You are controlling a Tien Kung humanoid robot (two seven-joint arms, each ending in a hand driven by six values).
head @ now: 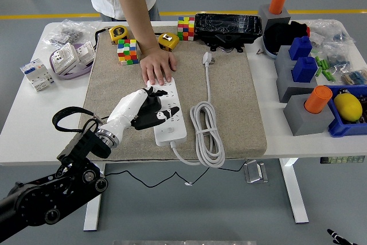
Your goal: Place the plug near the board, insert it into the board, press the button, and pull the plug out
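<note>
Left hand (150, 111) reaching in from the desk's lower left corner, over the white power board (167, 111) in the middle of the tan mat (229, 101); black fingers (162, 116) loosely curled, tips lying across the board's left half and middle, gripping nothing; no tip is on the button. Right hand's fingertips just in view at the bottom right corner.

Board lying lengthwise, far end toward the desk's far edge, near end close to the mat's near edge; person's hand (157, 65) resting flat at the board's far end, fingertips touching it, forearm coming down from the far side.

White plug (207, 58) lying on the mat toward its far edge, right of the board and apart from it, not inserted; cable (206, 133) running from the plug toward the near edge into a coil just right of the board.

Two colour cubes (128, 51) and two yellow tape measures (168, 41) along the mat's far edge; black case (227, 26) at the desk's far edge; grey blocks with blue and orange pieces (308, 107) near the desk's right edge; white switch parts (38, 74) near the left edge.
</note>
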